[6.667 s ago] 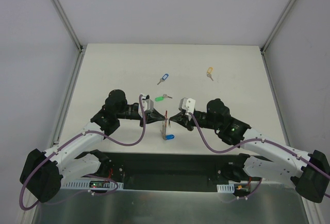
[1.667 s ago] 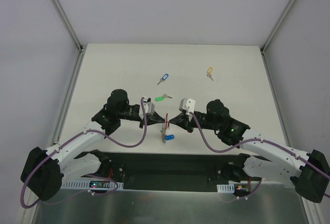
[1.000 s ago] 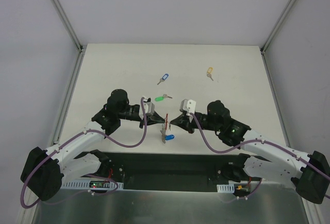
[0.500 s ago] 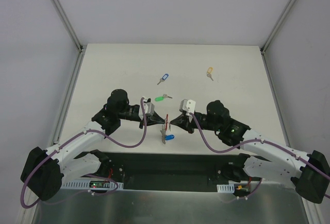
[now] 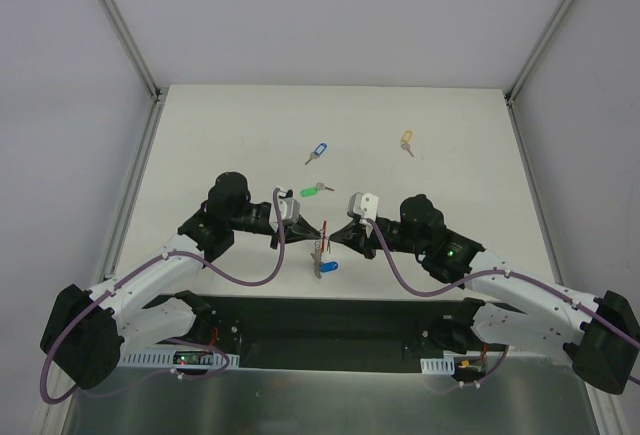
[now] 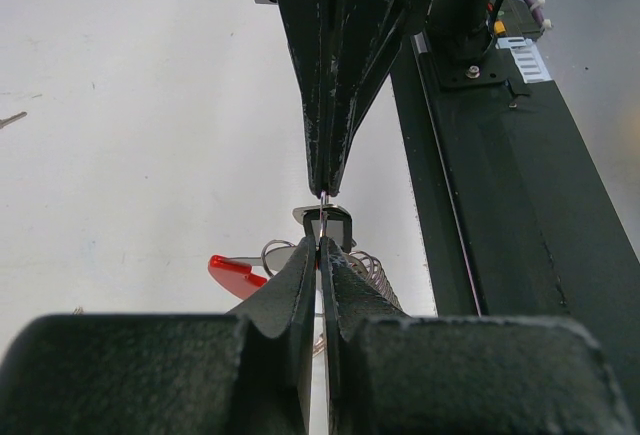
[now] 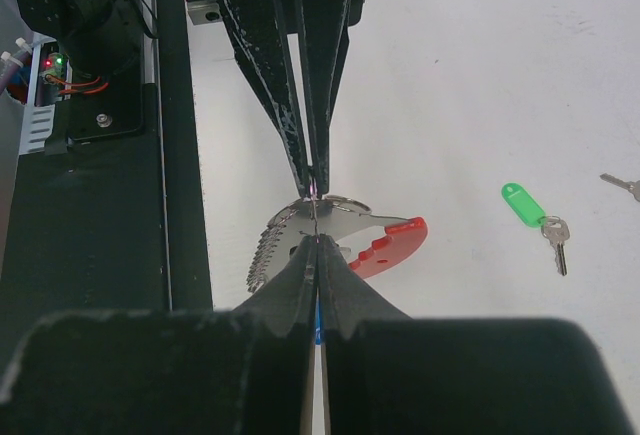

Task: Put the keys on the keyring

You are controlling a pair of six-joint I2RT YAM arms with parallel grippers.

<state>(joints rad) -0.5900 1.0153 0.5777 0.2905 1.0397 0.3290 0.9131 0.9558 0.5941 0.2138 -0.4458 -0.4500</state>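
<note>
Robot lab test cell, not a home or a shop. I'm driving from inside a boxed enclosure with plain pale panels [image 5: 330,15] around it and aluminium frame posts [image 5: 120,30] at the corners. A bare white tabletop [image 5: 450,135] spreads out beyond my left fingers [image 6: 292,295]. Right of them is a black mounting plate [image 6: 500,185] screwed down along the table's near edge. Left of my right fingers [image 7: 290,290] the same plate shows, next to an exposed circuit board [image 7: 55,65] with red and green lights on. Purple cables [image 5: 245,273] loop loose along both arms. Bench hardware everywhere, all bolted rig.
</note>
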